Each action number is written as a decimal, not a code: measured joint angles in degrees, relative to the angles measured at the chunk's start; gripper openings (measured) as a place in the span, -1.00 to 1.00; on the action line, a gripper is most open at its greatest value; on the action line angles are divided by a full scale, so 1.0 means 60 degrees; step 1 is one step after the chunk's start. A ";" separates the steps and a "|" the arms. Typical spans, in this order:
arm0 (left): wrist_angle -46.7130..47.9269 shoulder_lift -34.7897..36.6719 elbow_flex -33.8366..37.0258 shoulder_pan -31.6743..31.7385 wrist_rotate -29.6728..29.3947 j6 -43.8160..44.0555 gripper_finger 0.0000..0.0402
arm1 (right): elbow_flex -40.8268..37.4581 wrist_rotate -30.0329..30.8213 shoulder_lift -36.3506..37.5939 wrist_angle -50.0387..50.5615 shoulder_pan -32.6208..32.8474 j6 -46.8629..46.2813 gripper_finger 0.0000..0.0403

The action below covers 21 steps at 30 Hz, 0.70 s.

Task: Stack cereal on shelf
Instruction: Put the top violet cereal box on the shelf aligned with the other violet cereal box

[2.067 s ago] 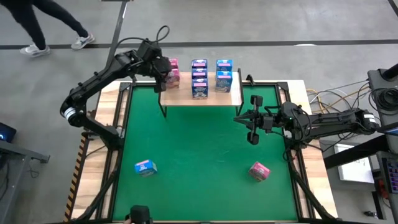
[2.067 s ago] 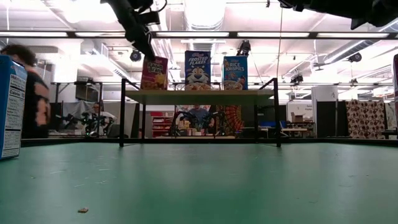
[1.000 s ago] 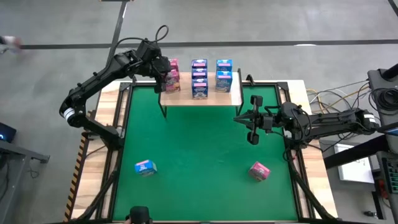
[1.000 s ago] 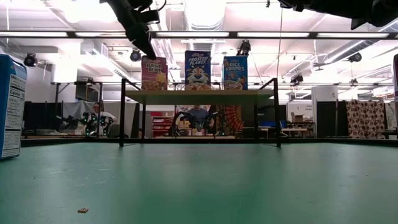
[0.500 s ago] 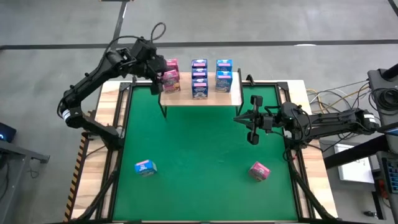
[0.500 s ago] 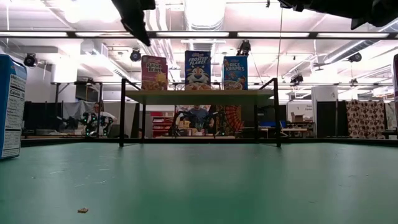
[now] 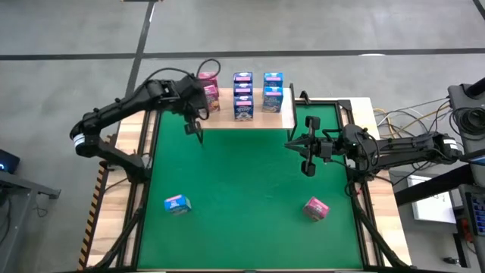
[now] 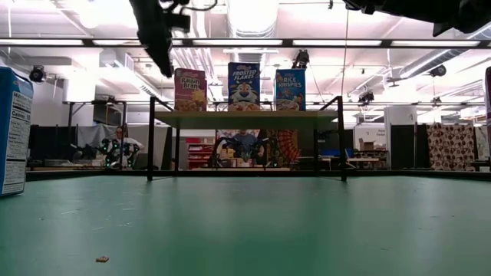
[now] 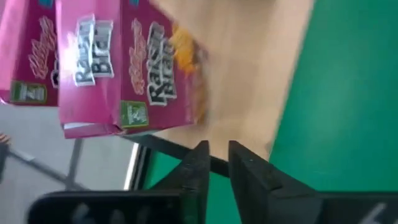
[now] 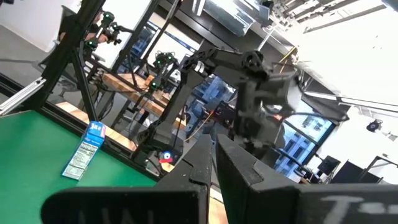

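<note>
High view: the left gripper [image 7: 195,130], empty, is seen off the shelf [image 7: 244,119], nearest the pink stack; earlier it was at the pink stack [image 7: 208,90].

Left wrist view: its fingers [image 9: 198,163] are nearly together.

Right wrist view: the right gripper [image 10: 210,155] is seen with fingers together.
</note>
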<state>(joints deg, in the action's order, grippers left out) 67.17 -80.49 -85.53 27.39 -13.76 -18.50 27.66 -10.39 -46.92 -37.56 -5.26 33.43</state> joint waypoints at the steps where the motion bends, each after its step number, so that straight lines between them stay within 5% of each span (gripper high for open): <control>1: -0.0167 0.0000 0.0192 0.0030 -0.0110 0.0000 -0.84 | 0.0000 -0.0003 0.0000 0.0000 -0.0001 0.0000 -0.94; 6: -0.0857 0.0000 0.0745 0.0038 -0.0257 -0.0073 -0.98 | 0.0000 0.0000 0.0000 -0.0004 0.0000 0.0000 -0.94; 21: -0.1946 0.0004 0.1029 0.0289 -0.1362 -0.0324 -0.99 | 0.0000 -0.0004 0.0000 -0.0004 0.0000 0.0000 -0.94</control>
<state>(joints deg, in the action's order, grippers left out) 55.49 -80.47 -79.35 29.13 -21.93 -20.45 27.66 -10.41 -46.92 -37.58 -5.26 33.43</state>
